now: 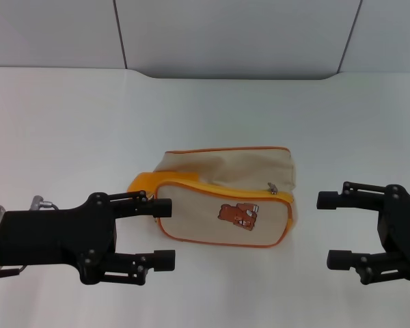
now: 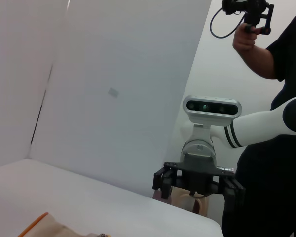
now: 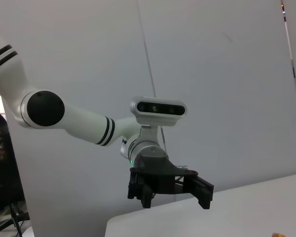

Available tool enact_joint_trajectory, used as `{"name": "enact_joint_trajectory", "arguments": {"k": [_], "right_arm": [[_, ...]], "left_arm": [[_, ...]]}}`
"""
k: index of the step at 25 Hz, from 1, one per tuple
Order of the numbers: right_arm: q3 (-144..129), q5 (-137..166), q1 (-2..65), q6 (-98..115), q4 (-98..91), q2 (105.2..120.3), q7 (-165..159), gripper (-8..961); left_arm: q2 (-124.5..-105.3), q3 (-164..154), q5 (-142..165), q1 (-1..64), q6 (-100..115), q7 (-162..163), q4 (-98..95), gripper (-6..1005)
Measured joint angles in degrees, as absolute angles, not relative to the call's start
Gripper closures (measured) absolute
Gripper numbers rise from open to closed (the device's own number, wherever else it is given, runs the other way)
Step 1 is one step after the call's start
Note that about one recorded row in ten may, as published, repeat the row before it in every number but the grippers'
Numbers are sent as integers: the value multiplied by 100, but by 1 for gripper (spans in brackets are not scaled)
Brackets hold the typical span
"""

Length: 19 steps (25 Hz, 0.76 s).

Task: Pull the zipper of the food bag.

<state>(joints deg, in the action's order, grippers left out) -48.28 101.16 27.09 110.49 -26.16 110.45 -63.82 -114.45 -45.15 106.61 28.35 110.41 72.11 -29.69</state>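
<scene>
The food bag (image 1: 219, 195) lies on its side in the middle of the white table, bear print facing up. A corner of it also shows in the left wrist view (image 2: 42, 226). Its zipper (image 1: 212, 184) runs along the orange-edged rim, with the small silvery pull tab (image 1: 272, 188) near the bag's right end. The orange loop handle (image 1: 140, 184) sticks out at the bag's left end. My left gripper (image 1: 164, 232) is open just left of the bag, its upper finger by the handle. My right gripper (image 1: 331, 229) is open and empty, a short gap right of the bag.
The white table (image 1: 205, 109) runs back to a grey wall. The left wrist view shows the right gripper (image 2: 197, 187) and a person (image 2: 276, 148) standing behind the robot. The right wrist view shows the left gripper (image 3: 170, 192).
</scene>
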Motion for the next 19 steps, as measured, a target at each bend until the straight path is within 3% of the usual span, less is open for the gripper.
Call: {"name": "enact_joint_trajectory", "arguments": {"k": [19], "right_arm": [[-4846, 10178, 2733, 11079, -2619, 11045, -6424, 110]], "left_arm": [[-11443, -4546, 10645, 2811, 11069, 7183, -2979, 173]]}}
